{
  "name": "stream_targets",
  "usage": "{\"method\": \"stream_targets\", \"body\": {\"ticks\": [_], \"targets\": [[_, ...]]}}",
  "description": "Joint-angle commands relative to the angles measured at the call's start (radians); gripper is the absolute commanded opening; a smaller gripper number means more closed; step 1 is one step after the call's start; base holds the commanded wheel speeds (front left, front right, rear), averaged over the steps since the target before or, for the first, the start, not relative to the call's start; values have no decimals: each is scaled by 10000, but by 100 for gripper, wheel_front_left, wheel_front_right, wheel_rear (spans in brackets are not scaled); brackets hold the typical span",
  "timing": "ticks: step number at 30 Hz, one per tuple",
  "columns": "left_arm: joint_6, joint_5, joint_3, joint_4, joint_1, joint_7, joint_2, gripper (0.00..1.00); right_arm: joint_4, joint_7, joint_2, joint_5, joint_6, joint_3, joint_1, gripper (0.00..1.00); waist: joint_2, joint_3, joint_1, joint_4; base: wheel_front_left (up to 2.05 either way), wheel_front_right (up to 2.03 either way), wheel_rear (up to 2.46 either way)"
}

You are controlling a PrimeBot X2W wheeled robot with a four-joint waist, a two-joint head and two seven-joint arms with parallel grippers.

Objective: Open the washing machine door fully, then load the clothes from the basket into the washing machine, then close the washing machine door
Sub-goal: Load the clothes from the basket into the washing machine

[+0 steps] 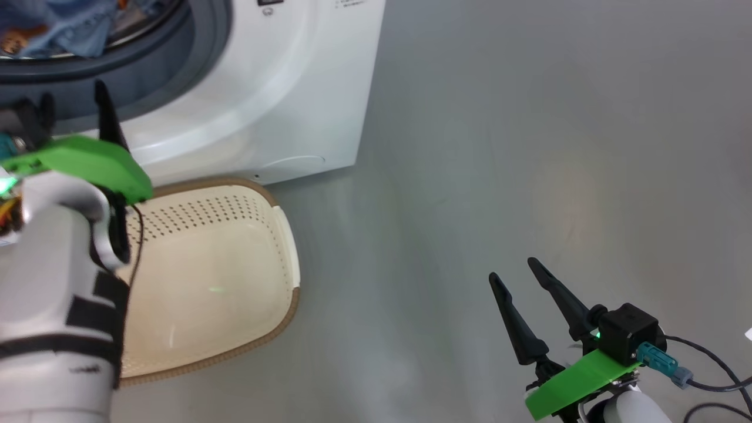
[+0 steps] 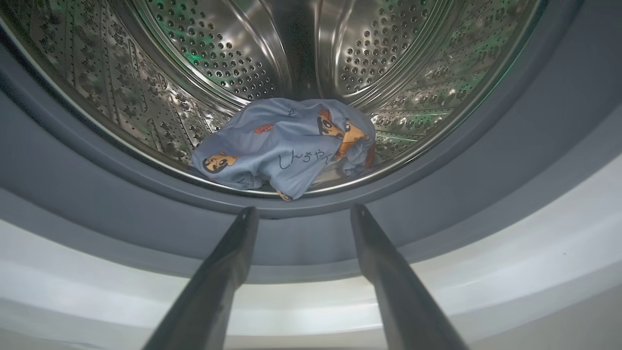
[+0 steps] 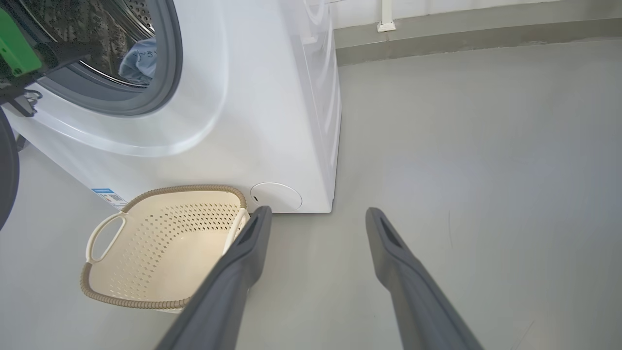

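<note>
Inside the steel drum point(image 2: 218, 63), crumpled blue clothes point(image 2: 286, 146)

One washing machine point(image 1: 282, 88) stands at eleven o'clock in the head view, with one steel drum point(image 2: 218, 63) and one grey gasket point(image 2: 97, 194) ringing its mouth. One bundle of clothes point(image 2: 286, 141) lies in that drum. One basket point(image 1: 235, 183) sits at eight o'clock and has two side handles point(image 3: 103, 236). There are two hands: the left hand point(image 2: 305, 210) at ten o'clock and the right hand point(image 1: 512, 268) at five o'clock, each with two dark fingers point(image 3: 243, 262). Two green plates point(image 1: 88, 161) count one per wrist. The machine's front carries one round cap point(image 3: 276, 197) and one blue label sticker point(image 3: 109, 197).
</note>
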Motion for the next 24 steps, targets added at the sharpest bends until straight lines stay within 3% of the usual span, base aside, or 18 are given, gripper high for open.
{"method": "stream_targets", "body": {"ticks": [1, 11, 24], "targets": [[89, 91, 196, -1, -449, 49, 478, 100, -210, -49, -18, 120, 16, 219, -75, 100, 0, 329, 0, -285, 0, 0, 0], [353, -197, 451, 2750, -2528, 879, 926, 100, -201, -49, -63, 130, 16, 418, -2, 100, 0, 592, 0, -645, 0, 0, 0], [486, -502, 618, 4469, -3826, 474, 1260, 100, -280, -49, -265, 69, 16, 356, 443, 100, 0, 626, 0, -975, 0, 0, 0]]}}
